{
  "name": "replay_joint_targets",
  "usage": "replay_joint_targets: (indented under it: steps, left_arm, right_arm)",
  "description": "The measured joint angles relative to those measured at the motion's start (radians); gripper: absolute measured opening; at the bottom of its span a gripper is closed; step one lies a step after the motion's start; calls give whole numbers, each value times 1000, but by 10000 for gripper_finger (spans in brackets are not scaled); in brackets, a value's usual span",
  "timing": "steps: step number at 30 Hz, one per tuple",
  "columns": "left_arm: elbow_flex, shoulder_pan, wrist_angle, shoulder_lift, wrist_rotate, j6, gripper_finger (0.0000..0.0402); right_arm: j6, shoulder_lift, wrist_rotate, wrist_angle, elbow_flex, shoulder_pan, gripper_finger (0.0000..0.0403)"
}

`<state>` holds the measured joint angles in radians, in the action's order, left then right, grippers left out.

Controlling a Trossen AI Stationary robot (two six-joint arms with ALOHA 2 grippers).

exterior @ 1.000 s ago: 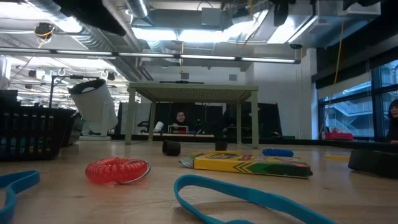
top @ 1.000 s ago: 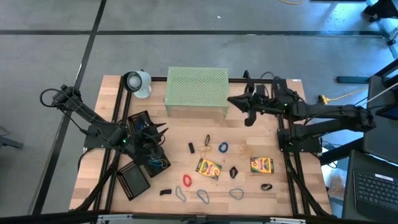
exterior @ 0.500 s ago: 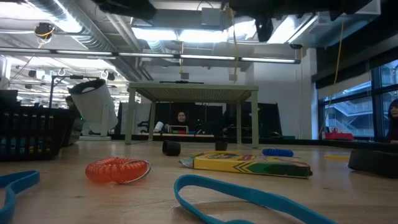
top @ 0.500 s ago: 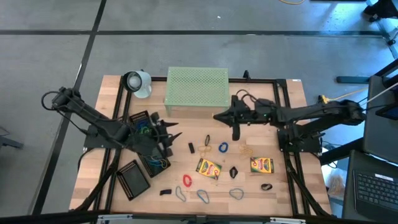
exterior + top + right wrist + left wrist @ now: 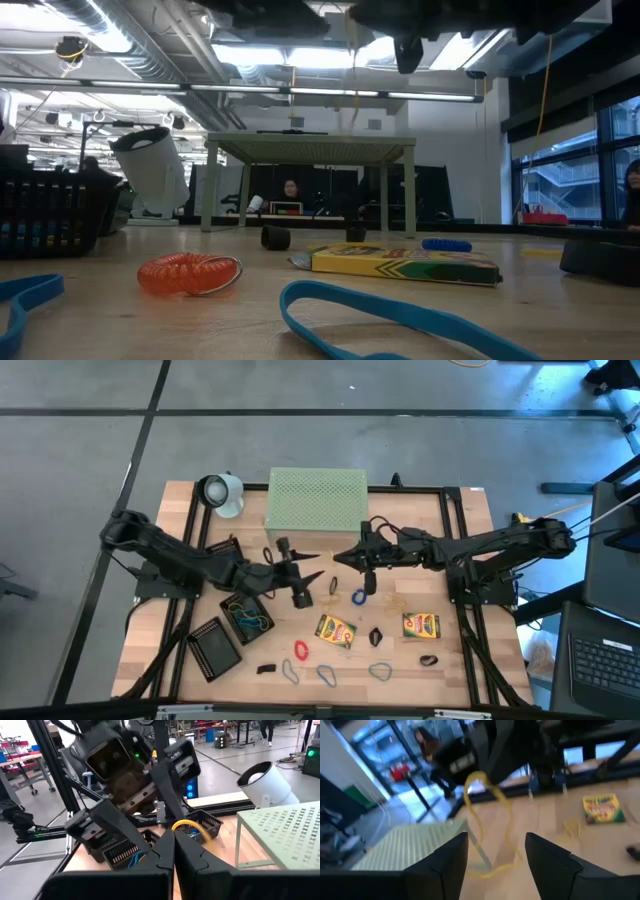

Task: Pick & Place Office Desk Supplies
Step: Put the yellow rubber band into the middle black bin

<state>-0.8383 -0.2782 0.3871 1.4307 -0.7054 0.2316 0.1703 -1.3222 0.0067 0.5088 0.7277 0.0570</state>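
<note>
The right gripper (image 5: 338, 560) is pinched tight on a yellow rubber band (image 5: 187, 825), which hangs as a thin loop from its tips. The left gripper (image 5: 315, 567) stands wide, holding nothing; in its wrist view the band (image 5: 485, 805) dangles in the gap between its two spread fingers (image 5: 455, 852), and whether it brushes them cannot be told. Both grippers meet tip to tip over the table's middle, just on the 6 o'clock side of the pale-green perforated stand (image 5: 316, 500). Two crayon boxes (image 5: 336, 630) (image 5: 421, 625) lie flat toward 5 o'clock of the centre, apart from each other. One red coiled band (image 5: 300, 650) lies at 6 o'clock, one blue band (image 5: 358, 597) sits just below the grippers, and three greyish-blue loops lie along the 6 o'clock edge. Several small black binder clips are scattered among them; an exact count cannot be made. Two black mesh trays (image 5: 215, 648) show fully at 8 o'clock, one with bands inside. The left arm reaches in high from 9 o'clock, the right arm stretches nearly straight from 3 o'clock.
</note>
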Motion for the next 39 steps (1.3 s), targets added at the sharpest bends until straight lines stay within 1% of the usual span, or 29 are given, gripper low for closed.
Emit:
replay_joint_targets:
  steps: [2, 6, 10, 12, 15, 18, 23, 26, 28, 35, 36, 39]
  left_arm:
    - [0, 14, 78, 23, 20, 35, 193]
    - [0, 42, 177, 60, 90, 60, 191]
    - [0, 70, 195, 84, 146, 37, 190]
    - [0, 84, 203, 94, 172, 6, 189]
    - [1, 102, 207, 97, 233, -32, 189]
    - [1, 120, 214, 96, 307, -59, 189]
    - [1, 133, 253, 95, 356, -72, 178]
    - [1, 136, 254, 95, 357, -80, 156]
    - [1, 137, 253, 95, 357, -80, 133]
    - [1, 137, 253, 95, 358, -44, 23]
    - [1, 137, 253, 95, 358, -40, 12]
    - [1, 136, 252, 95, 359, -38, 5]
  right_arm:
    - [-7, -5, 0, 9, 0, 0, 4]
    - [-40, -10, 0, 37, 0, 0, 4]
    - [-56, -10, -2, 54, 0, 0, 4]
    - [-64, -10, -25, 76, 0, 0, 4]
    - [-86, -10, -50, 92, 0, 2, 4]
    - [-95, -10, -50, 104, 0, 4, 4]
    - [-103, -10, -49, 103, 0, 4, 4]
    - [-103, -10, -50, 103, 0, 4, 4]
    - [-103, -10, -50, 102, 0, 4, 4]
    - [-104, -10, -50, 102, 0, 4, 4]
    - [-104, -10, -50, 102, 0, 4, 4]
    - [-104, -10, -50, 101, 0, 4, 6]
